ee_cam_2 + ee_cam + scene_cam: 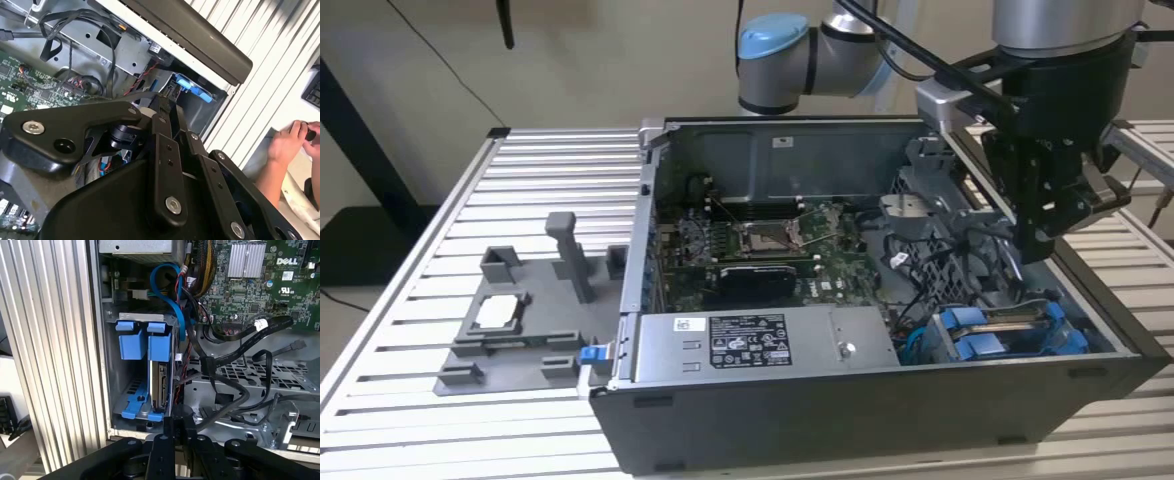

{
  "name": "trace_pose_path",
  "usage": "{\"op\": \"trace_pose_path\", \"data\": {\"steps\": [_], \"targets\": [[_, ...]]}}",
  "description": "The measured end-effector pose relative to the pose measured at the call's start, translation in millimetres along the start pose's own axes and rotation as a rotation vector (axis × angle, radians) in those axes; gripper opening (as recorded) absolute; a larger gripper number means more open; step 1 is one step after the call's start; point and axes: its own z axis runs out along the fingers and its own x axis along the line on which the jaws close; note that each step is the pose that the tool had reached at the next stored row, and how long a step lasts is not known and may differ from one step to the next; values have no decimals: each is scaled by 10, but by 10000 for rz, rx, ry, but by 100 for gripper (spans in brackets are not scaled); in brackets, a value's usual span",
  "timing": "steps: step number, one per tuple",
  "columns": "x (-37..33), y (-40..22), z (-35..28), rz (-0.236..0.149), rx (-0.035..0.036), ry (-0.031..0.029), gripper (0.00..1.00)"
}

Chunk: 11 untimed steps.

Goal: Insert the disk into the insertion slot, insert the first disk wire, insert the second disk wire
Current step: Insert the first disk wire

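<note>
While it hangs above the open case, gripper: clenched; anything grasped, cannot tell.
Disk: seated within insertion slot, blue carrier tabs outward.

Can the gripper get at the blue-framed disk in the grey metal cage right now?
Probably yes. The gripper hangs above the grey sheet-metal drive cage, where the silver disk in its blue plastic carrier stands with its end exposed. The black cables lie beside the cage, not across it.
</note>
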Motion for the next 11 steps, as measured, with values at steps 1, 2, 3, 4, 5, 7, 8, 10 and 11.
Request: {"op": "trace_pose_path", "data": {"steps": [1,2,3,4,5,7,8,10,11], "targets": [[0,-2,1,-1,-7,-1,19],[3,-10,5,-6,-51,-5,19],[11,-22,12,-18,-140,-10,19],[24,-31,19,-31,-234,-15,19],[43,-38,26,-42,-310,-20,19],[92,-45,44,-58,-439,-35,19],[119,-47,55,-65,-498,-43,19],[212,-52,91,-61,-588,-102,19],[239,-54,103,-51,-595,-141,19]]}}
